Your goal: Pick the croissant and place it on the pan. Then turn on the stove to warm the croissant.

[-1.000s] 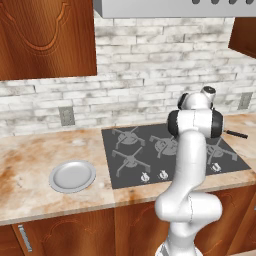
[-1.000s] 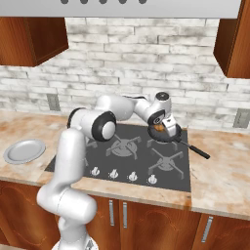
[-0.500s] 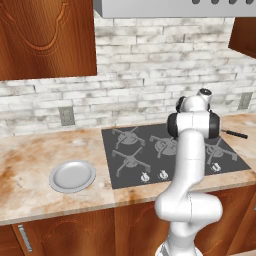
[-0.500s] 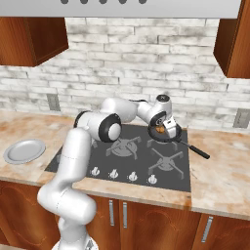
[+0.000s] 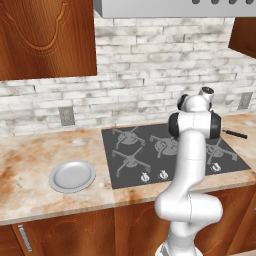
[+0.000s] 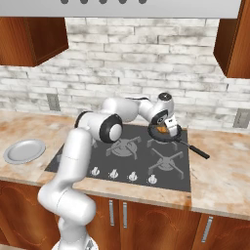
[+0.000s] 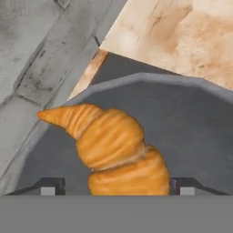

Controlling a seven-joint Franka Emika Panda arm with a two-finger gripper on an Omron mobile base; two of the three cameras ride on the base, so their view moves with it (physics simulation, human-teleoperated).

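Note:
The golden-brown croissant (image 7: 116, 148) lies in the dark round pan (image 7: 191, 118), close to its rim. My gripper (image 7: 118, 185) hangs right over it, open: the right fingertip (image 7: 185, 185) is at the pastry's side, while the left one stands a little apart from it. From the right base view, the gripper (image 6: 165, 128) is down at the pan (image 6: 172, 136) on the stove's (image 6: 128, 157) back right burner, with the croissant (image 6: 158, 130) showing orange beside it. The pan's black handle (image 6: 196, 151) points toward the front right. The stove (image 5: 131, 161) is partly behind my arm.
A light grey plate (image 5: 72, 176) sits on the counter left of the cooktop, also plate (image 6: 23, 151). The knobs (image 6: 122, 174) run along the stove's front edge. The brick wall stands close behind the pan, with a range hood overhead.
The hand has sunk a little lower and to the right, over the croissant already in the pan. The fingers now stand wider than the pastry.

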